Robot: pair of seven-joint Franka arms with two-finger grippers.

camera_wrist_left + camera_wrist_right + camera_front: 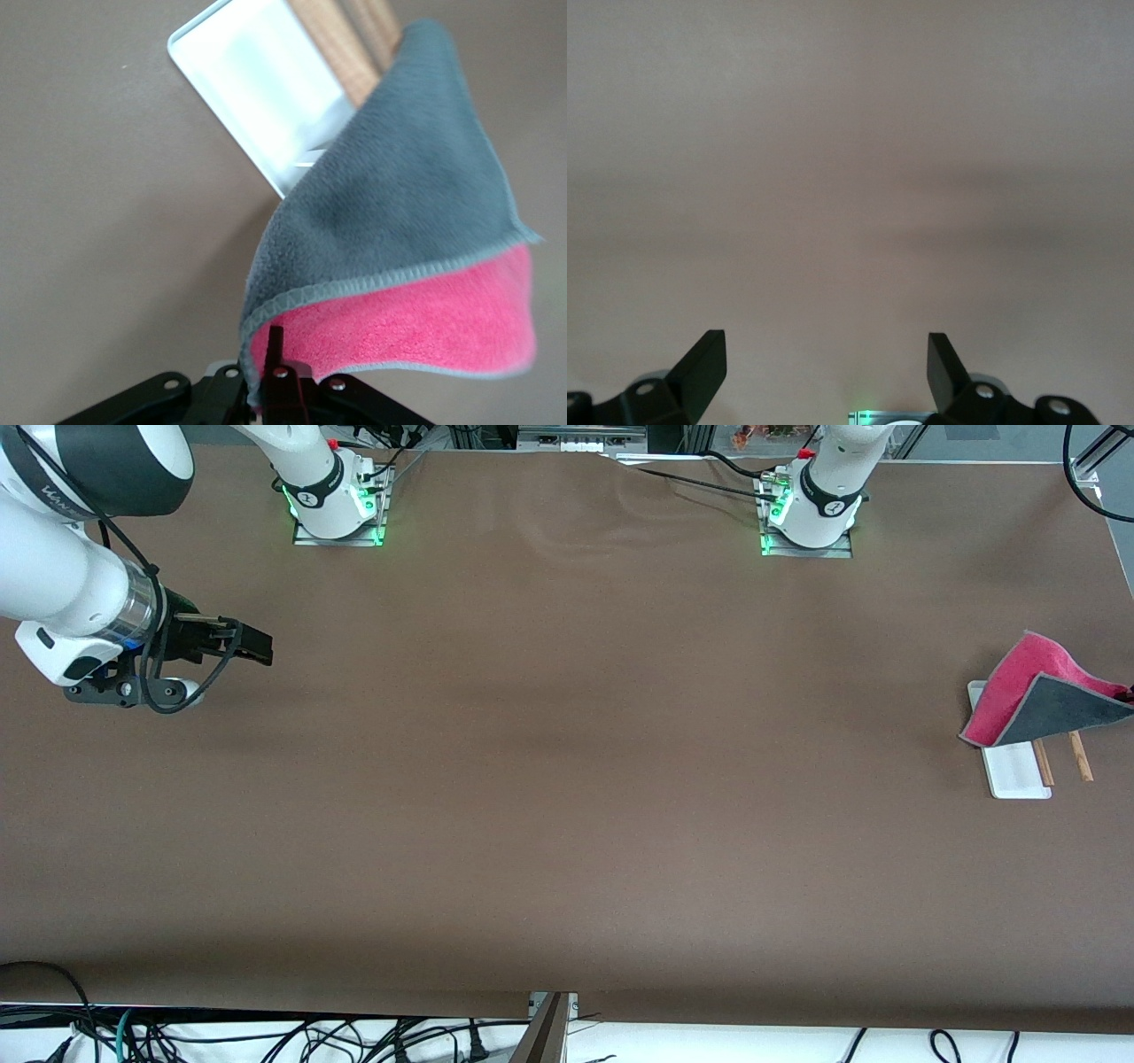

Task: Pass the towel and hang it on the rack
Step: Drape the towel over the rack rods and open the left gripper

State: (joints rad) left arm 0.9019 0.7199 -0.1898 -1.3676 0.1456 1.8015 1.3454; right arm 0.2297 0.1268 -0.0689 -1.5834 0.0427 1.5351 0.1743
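Note:
The towel (1019,682), pink-red with a dark grey reverse, hangs folded over the rack at the left arm's end of the table. My left gripper (270,354) is shut on the towel's (407,204) stitched corner and holds it up over the rack. Its body is out of the front view. The rack's white base (1014,771) and two wooden rods (1081,757) stick out from under the towel. The base (257,88) and rods (341,44) also show in the left wrist view. I cannot tell if the towel touches the rods. My right gripper (257,646) is open and empty over bare table.
The brown table cover (567,779) spans the whole table. The two arm bases (332,505) (811,514) stand along its farthest edge from the front camera. Cables lie below the edge nearest the front camera. The right wrist view shows mostly bare cover (850,177).

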